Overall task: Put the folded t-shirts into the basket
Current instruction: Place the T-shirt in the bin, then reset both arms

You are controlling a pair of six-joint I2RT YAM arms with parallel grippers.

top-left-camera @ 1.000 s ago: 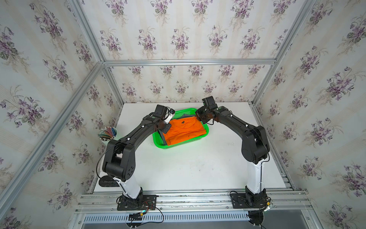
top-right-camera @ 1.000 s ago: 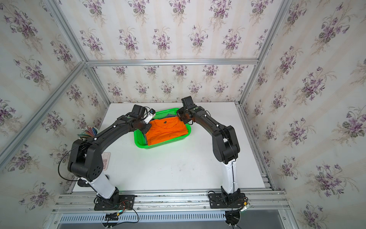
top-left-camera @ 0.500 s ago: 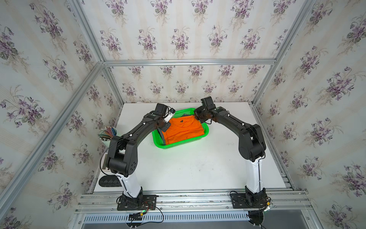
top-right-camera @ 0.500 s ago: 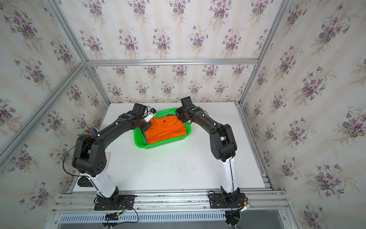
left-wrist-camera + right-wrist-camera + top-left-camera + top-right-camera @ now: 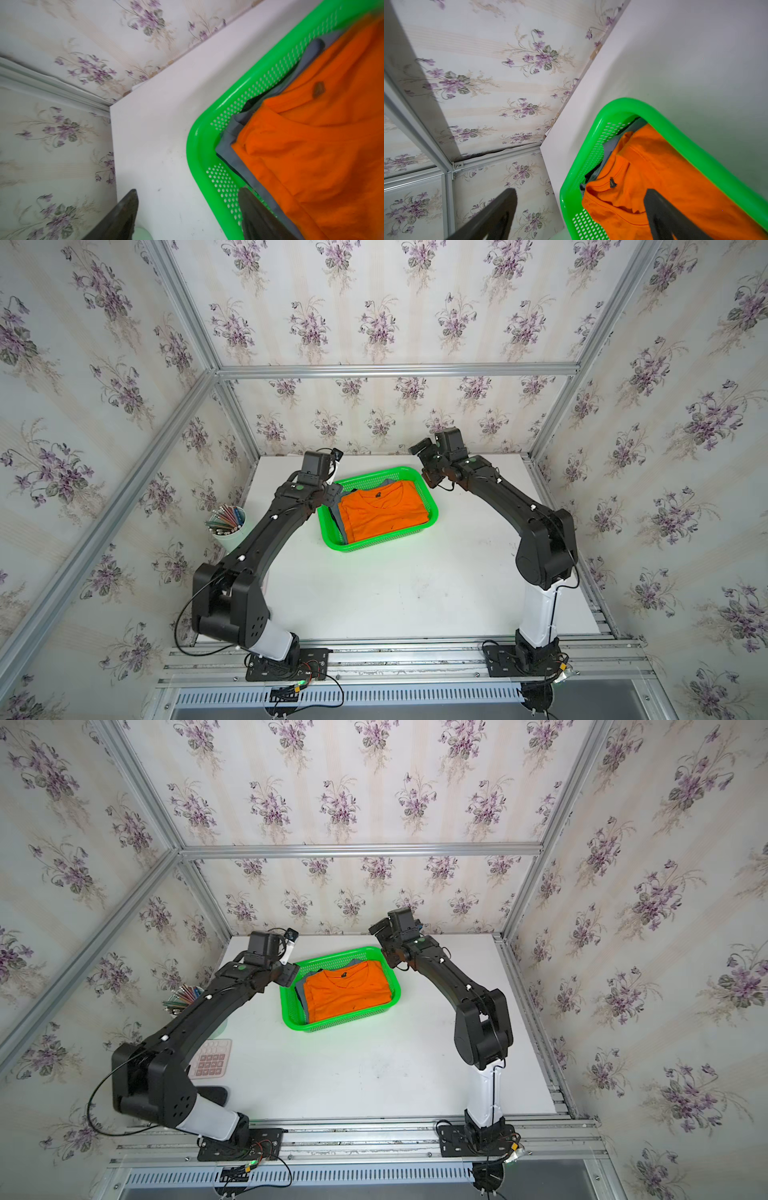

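The green basket stands at the back middle of the white table in both top views. The orange t-shirt lies folded on top inside it. The grey t-shirt shows as an edge under the orange one, and a sliver of the black t-shirt lies below that. My left gripper hangs open over the basket's left wall, one finger over the mesh, the other over bare table. Above the far right corner my right gripper is open and holds nothing.
A pale cup of pencils stands at the table's left edge beside my left arm. A pink calculator lies nearer the front left. Flowered walls and aluminium posts close in the back and both sides.
Both grippers went from shut to open and let go of the orange t-shirt. They drew up and outward from the basket's corners. The shirt stays in the basket.
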